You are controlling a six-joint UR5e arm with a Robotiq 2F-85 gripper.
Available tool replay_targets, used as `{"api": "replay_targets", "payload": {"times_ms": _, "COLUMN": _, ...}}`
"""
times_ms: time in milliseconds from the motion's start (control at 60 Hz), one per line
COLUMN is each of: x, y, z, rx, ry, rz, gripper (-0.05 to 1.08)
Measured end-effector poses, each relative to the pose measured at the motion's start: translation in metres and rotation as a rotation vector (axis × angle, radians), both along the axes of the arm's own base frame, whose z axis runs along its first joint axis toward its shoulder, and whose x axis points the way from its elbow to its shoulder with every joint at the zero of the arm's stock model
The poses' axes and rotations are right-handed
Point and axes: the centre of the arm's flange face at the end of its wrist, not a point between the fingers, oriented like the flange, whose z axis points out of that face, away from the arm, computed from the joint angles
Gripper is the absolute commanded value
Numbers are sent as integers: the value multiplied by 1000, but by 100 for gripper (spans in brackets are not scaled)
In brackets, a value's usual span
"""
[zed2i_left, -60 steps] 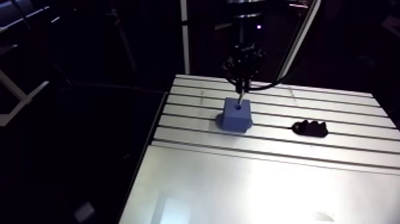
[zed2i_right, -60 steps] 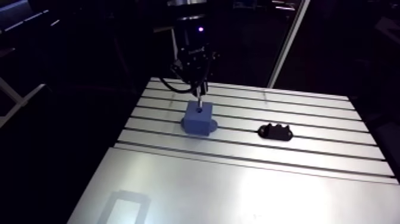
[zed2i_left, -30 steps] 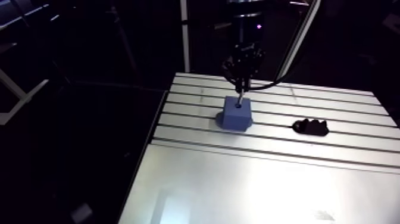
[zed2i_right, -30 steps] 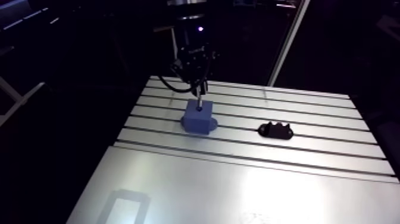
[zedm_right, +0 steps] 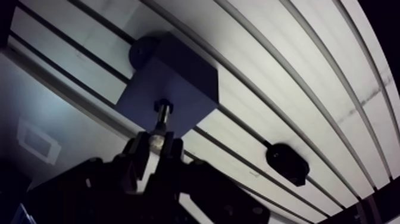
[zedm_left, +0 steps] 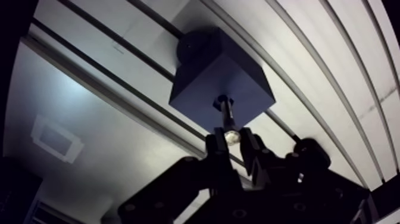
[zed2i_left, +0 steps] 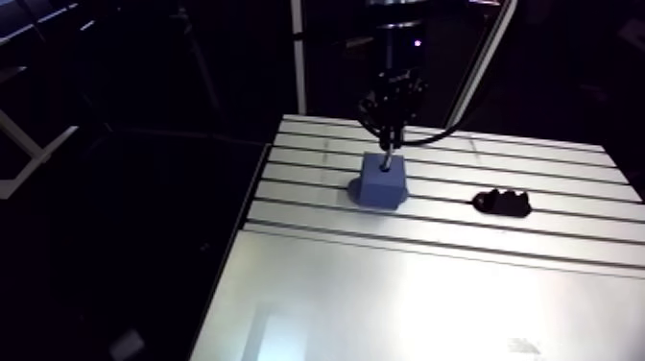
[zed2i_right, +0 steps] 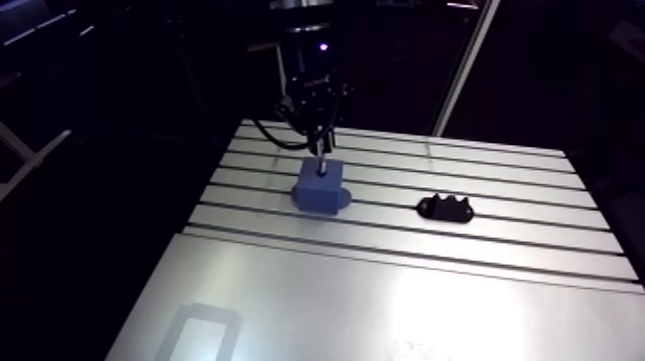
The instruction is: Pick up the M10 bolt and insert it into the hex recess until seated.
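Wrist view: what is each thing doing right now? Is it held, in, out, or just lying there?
blue block: standing on the table, hole facing up.
bolt: held by its shank, head in the blue block's hole, not yet seated.
fingers: shut on the bolt.
black part: lying on the table, apart from the blue block.

The worktop [zed2i_left: 317, 288] is shiny grey metal with long dark grooves [zed2i_left: 317, 233] across its far part. Bright light glares off its smooth near part. All around it is dark.
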Motion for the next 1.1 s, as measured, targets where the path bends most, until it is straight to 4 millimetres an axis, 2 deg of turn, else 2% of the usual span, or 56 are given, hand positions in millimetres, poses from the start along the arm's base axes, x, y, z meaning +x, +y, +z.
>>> {"api": "replay_targets", "payload": {"times_ms": 1100, "x": 1, "y": 0, "z": -2, "rx": 1, "ry": -6, "rz": 0, "gripper": 107}}
